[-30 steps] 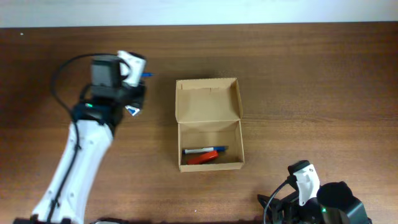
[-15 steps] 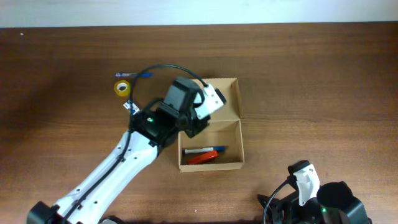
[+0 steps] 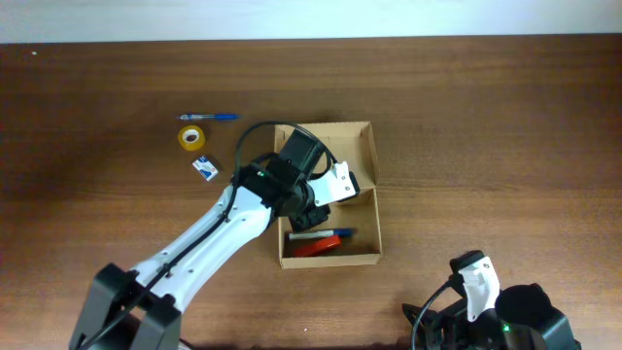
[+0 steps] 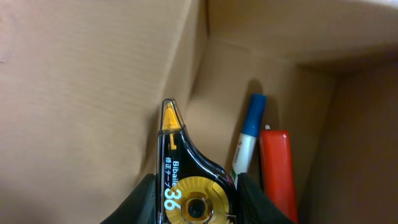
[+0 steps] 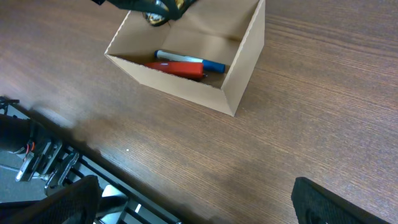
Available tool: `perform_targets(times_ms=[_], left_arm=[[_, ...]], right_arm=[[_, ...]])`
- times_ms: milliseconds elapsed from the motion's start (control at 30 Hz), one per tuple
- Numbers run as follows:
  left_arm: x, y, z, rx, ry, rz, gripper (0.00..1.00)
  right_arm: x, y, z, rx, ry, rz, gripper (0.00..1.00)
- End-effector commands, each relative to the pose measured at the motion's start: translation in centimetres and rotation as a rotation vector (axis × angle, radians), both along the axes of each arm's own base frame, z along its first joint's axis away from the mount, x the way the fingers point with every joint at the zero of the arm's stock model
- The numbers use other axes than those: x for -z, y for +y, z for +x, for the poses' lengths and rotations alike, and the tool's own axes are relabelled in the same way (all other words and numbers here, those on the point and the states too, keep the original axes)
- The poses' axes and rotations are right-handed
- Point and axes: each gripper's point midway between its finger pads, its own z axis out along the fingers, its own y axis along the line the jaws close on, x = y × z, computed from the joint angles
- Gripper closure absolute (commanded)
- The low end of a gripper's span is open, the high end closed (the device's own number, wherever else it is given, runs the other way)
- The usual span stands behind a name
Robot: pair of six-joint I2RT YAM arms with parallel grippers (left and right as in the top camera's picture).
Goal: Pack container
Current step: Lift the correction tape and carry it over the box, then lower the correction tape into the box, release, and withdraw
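Left gripper (image 4: 196,202) pinching correction tape (image 4: 186,180), within container (image 4: 93,93) walls. Rec.: lower beside blue pen (image 4: 247,140) w/o tilting; release low.

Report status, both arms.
Left gripper shut on correction tape, over box. Right gripper open, parked. Pen, red item inside; nothing blocking.

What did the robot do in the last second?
The left arm swung from the table's far left over to the container. Its jaws now hold a correction tape down inside it. The container, the marker and red item inside it, and the right arm stayed put.
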Motion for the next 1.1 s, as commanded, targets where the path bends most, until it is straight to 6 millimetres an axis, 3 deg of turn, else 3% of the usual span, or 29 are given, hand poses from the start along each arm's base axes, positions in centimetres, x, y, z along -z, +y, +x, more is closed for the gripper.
perform_targets(times_ms=[0,333,400,433,533,600,900,1067], left_arm=[[0.9,-0.3,-0.8,0.081,0.024,0.019,0.98],[1.5,0.1,-1.2,0.138,0.022,0.053,0.98],[1.7,0.1,-1.2,0.139,0.025,0.055,0.93],[1.7,0.1,-1.2,0.138,0.026,0.055,0.88],[1.7,0.1,-1.2,0.138,0.026,0.055,0.51],[1.7,0.1,-1.0,0.136,0.02,0.056,0.44],[0.9,-0.2,-0.5,0.12,0.0,0.037,0.42],[-4.0,-0.6,2.1,0.017,-0.117,0.0,0.42]], right_arm=[[0.1,0.2,-0.1,-0.014,0.005,-0.001,0.01],[0.1,0.2,-0.1,-0.014,0.005,-0.001,0.01],[0.1,0.2,-0.1,-0.014,0.005,-0.001,0.01],[0.1,0.2,-0.1,-0.014,0.005,-0.001,0.01],[0.1,0.2,-0.1,-0.014,0.005,-0.001,0.01],[0.1,0.2,-0.1,-0.014,0.005,-0.001,0.01],[0.1,0.2,-0.1,-0.014,0.005,-0.001,0.01],[0.1,0.2,-0.1,-0.014,0.005,-0.001,0.01]])
